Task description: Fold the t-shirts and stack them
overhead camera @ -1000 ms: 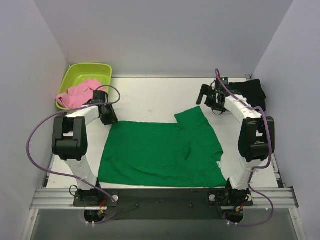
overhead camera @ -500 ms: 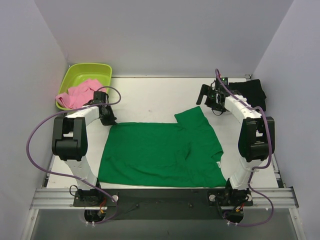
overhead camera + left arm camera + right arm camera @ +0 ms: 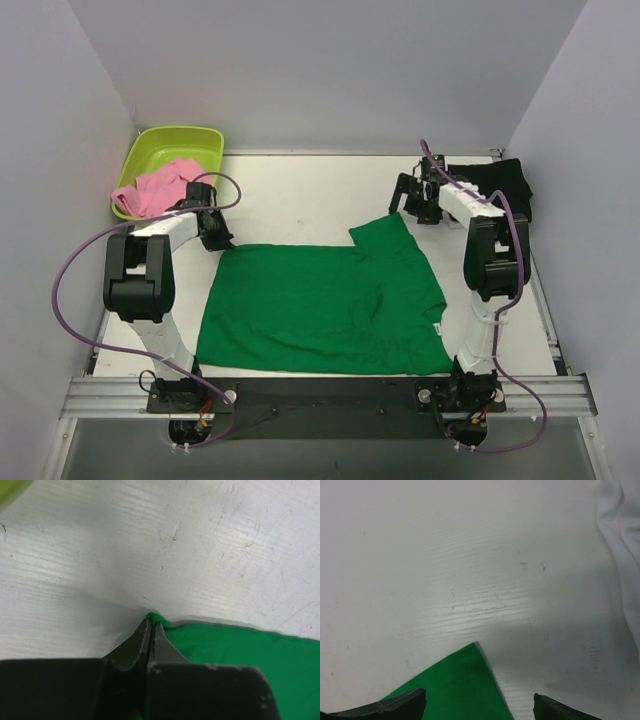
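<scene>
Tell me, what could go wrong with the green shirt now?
The left gripper pinches only the very tip of a corner of the green t-shirt, so it might slip out when lifted. The right gripper is open over another corner, not holding it; if only one side rises, the shirt could fold crookedly.

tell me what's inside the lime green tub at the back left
A pink t-shirt lies bunched in the tub, hanging over its near rim. Anything beneath that cloth is covered and cannot be seen.
</scene>
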`<state>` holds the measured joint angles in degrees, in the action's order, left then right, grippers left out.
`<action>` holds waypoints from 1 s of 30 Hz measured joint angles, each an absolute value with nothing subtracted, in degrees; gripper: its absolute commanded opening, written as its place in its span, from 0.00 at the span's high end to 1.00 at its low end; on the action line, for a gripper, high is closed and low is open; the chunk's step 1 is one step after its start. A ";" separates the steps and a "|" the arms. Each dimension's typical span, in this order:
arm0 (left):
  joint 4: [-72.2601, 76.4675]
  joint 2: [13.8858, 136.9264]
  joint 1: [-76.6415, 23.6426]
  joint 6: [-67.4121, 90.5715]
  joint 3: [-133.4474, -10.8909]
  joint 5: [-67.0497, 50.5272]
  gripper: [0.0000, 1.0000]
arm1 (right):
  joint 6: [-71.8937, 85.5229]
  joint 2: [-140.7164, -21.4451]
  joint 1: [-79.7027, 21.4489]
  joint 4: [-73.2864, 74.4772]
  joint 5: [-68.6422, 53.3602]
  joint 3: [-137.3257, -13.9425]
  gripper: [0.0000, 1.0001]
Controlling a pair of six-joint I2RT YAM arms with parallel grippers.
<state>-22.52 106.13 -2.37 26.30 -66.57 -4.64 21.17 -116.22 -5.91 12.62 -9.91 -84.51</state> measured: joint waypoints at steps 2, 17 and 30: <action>-22.55 105.82 -2.35 26.39 -66.57 -4.91 1.00 | 21.21 -117.86 -5.93 13.17 -9.93 -86.24 0.15; -22.68 104.66 -2.26 26.76 -66.54 -5.32 1.00 | 21.82 -126.04 -7.88 16.12 -9.69 -95.81 0.29; -22.92 104.66 -1.89 26.79 -66.54 -5.45 1.00 | 21.10 -126.43 -10.63 17.54 -8.56 -96.27 0.55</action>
